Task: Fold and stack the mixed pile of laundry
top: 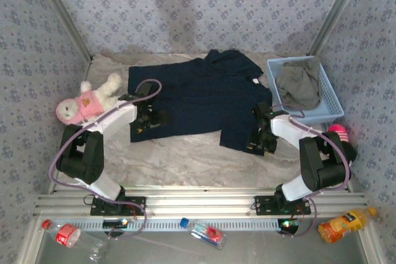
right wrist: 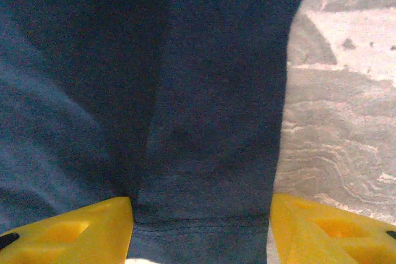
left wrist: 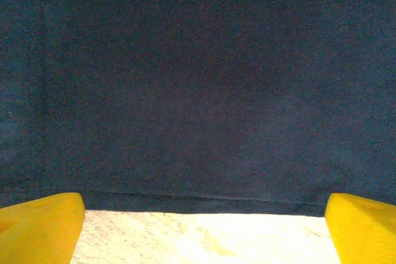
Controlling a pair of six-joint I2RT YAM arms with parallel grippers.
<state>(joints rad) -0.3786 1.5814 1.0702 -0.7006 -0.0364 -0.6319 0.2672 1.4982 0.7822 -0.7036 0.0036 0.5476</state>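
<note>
So my left pincer (left wrist: 201, 233) is spread wide at the near hem of the navy garment (top: 204, 94) lying mid-counter (top: 185, 153). My right pincer (right wrist: 201, 230) is spread astride its right end. The olive-grey garment (top: 300, 85) is slumped in the basket (top: 334, 108), far-right corner.

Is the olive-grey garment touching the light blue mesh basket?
Touching. The top external view shows the olive-grey garment lying inside the light blue mesh basket, its fabric covering part of the far rim.

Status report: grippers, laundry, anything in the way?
Left gripper open at navy garment near hem. Right gripper open, astride its edge. Olive-grey garment in basket. No obstruction seen.
</note>
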